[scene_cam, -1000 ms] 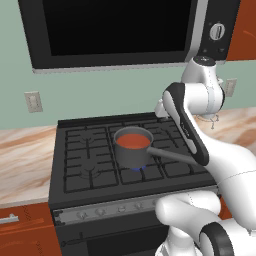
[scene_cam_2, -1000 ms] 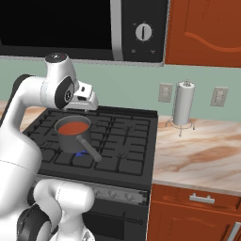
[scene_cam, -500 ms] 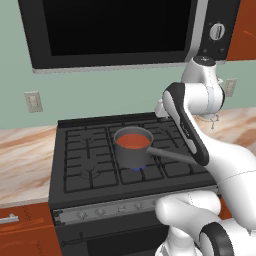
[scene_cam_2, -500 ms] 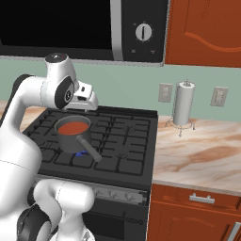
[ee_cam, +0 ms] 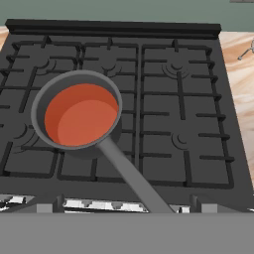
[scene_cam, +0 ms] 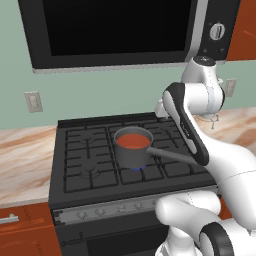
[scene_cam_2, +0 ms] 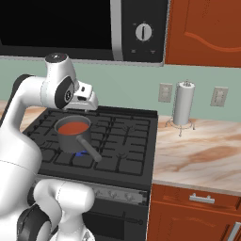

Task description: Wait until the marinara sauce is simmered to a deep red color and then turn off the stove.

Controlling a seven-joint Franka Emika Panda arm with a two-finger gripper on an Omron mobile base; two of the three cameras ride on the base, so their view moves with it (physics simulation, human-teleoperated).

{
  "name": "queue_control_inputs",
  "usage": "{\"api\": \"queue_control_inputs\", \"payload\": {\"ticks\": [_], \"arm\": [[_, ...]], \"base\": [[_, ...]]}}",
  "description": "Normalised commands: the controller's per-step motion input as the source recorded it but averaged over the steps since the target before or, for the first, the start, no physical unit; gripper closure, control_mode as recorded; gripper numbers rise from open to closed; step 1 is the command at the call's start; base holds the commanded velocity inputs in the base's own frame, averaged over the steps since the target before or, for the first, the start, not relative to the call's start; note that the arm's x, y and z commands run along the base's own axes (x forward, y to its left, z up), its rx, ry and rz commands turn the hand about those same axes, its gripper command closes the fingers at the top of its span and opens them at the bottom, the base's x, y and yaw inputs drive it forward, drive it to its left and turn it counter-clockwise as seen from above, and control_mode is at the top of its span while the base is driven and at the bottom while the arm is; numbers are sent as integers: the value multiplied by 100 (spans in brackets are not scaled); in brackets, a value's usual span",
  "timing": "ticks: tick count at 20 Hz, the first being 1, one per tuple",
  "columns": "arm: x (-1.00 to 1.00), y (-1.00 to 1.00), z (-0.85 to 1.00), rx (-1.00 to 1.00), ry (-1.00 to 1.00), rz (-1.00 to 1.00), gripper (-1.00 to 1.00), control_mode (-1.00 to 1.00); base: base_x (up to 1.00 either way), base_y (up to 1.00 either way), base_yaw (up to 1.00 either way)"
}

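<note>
Simmering in a grey metal saucepan (ee_cam: 74, 116) over a small blue flame (scene_cam: 138, 169), front of the wide black gas stove (ee_cam: 198, 124): smooth orange-red marinara sauce (ee_cam: 82, 115), not yet deep red. Hanging high over the front of the stove, probably for watching the colour: the gripper (scene_cam_2: 84, 97), spread or pressed together impossible to tell.

No legible text, brand, number or sign appears in any view. The microwave dial (scene_cam_2: 143, 32), at 12 o'clock in the right base view, carries only a ring of small tick marks and a pointer line, too fine to read as characters. The silver front strip of the stove (scene_cam: 105, 209) bears knobs without readable markings. The wall outlets (scene_cam_2: 164, 92) are blank.
</note>
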Motion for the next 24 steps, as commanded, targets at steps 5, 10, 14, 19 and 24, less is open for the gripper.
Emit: {"api": "queue_control_inputs", "payload": {"ticks": [5, 10, 14, 19, 24], "arm": [[0, 0, 0, 0, 0, 0, -100, -100], [0, 0, 0, 0, 0, 0, -100, -100], [0, 0, 0, 0, 0, 0, -100, -100], [0, 0, 0, 0, 0, 0, -100, -100], [0, 0, 0, 0, 0, 0, -100, -100]], "base": [[0, 0, 0], [0, 0, 0], [0, 0, 0], [0, 0, 0], [0, 0, 0]]}}
